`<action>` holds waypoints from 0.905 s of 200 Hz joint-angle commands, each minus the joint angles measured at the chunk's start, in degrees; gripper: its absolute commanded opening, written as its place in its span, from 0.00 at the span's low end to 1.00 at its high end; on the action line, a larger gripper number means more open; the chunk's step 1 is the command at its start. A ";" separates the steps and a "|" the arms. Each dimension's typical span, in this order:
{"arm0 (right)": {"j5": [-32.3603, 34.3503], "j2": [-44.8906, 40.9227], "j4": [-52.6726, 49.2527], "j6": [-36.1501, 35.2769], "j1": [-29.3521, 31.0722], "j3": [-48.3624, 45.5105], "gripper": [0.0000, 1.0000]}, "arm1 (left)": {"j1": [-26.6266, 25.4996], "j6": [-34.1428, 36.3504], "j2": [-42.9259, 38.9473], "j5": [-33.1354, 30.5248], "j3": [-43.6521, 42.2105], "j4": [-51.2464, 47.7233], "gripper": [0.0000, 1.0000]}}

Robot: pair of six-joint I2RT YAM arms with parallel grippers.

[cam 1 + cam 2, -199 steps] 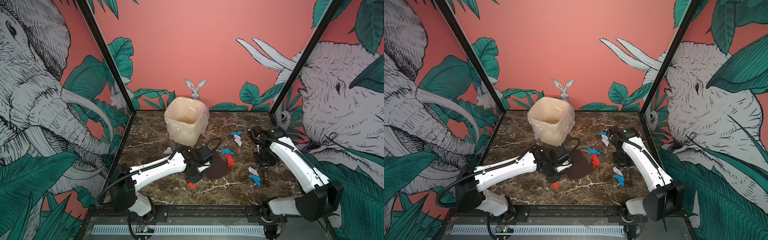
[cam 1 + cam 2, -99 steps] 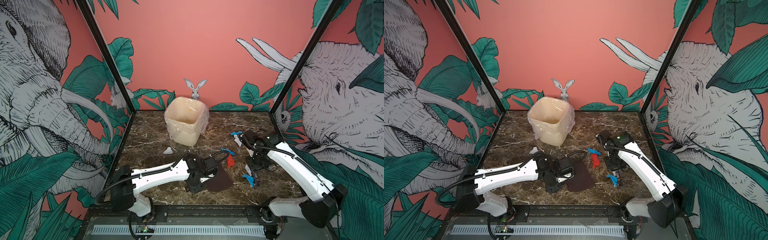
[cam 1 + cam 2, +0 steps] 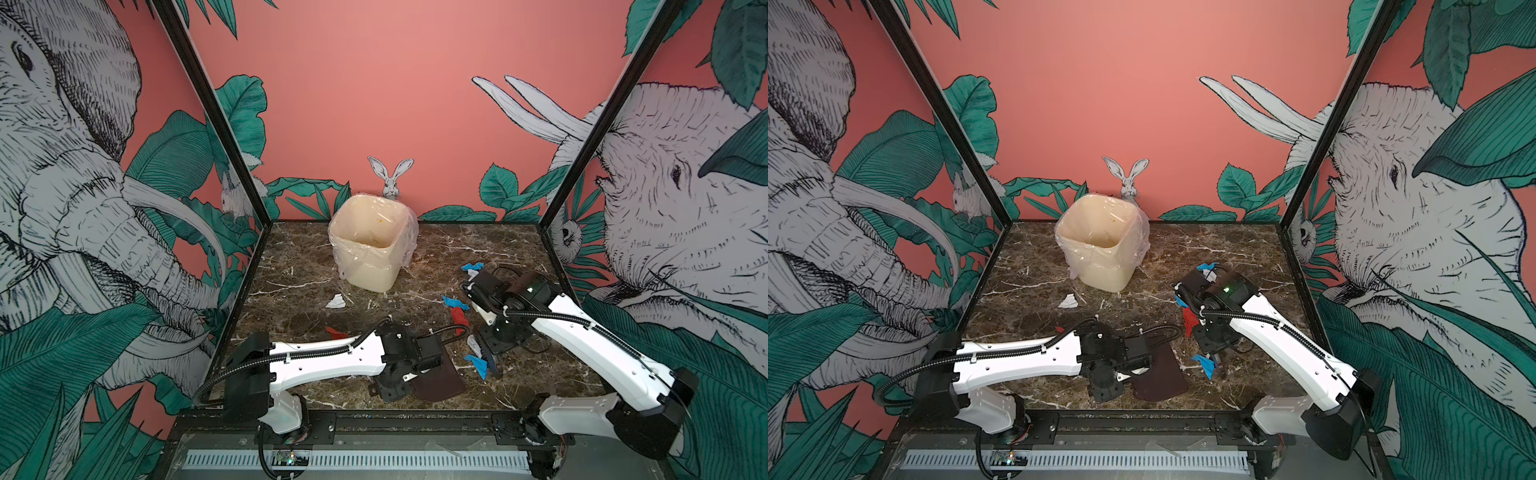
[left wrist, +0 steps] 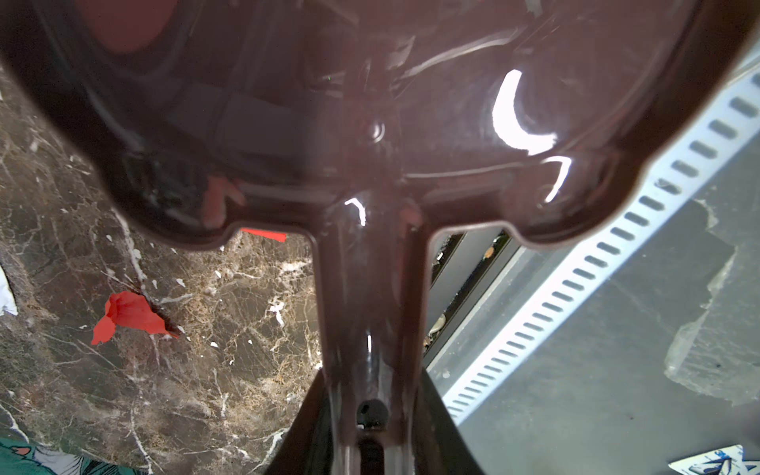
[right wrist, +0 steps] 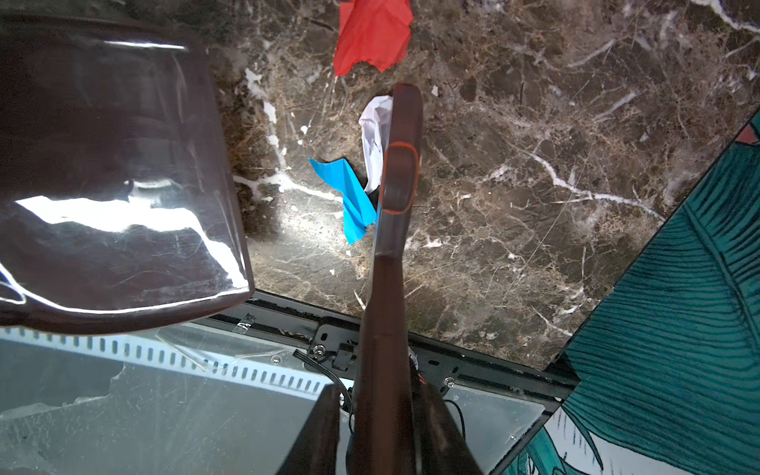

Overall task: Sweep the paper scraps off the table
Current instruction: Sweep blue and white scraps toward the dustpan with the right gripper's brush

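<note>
The dark brown marble table carries paper scraps in red, blue and white. My left gripper is shut on the handle of a dark brown dustpan near the front edge. My right gripper is shut on a brown brush. The brush rests against a blue scrap and a white scrap, just right of the pan. A red scrap lies behind them.
A cream bin lined with a clear bag stands at the back middle. Other scraps: white in front of the bin, red behind the left arm, blue and blue by the right arm. Painted walls enclose three sides.
The left arm has drawn the dustpan towards the front edge. The right arm has moved the brush left, pushing the blue and white scraps towards the pan.
</note>
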 commanded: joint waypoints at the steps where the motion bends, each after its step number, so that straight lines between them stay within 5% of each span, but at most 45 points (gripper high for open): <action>1: 3.67 -0.48 -4.65 1.32 0.56 3.15 0.00 | -0.38 -0.84 -0.03 -1.07 -0.69 -1.97 0.00; 68: 6.94 -1.07 -5.47 0.55 -3.11 1.35 0.00 | -0.52 4.33 2.55 0.77 -1.58 2.54 0.00; 181: 2.94 -0.59 -0.25 -0.97 -3.16 -3.31 0.00 | 1.17 6.75 5.54 0.66 -3.75 8.47 0.00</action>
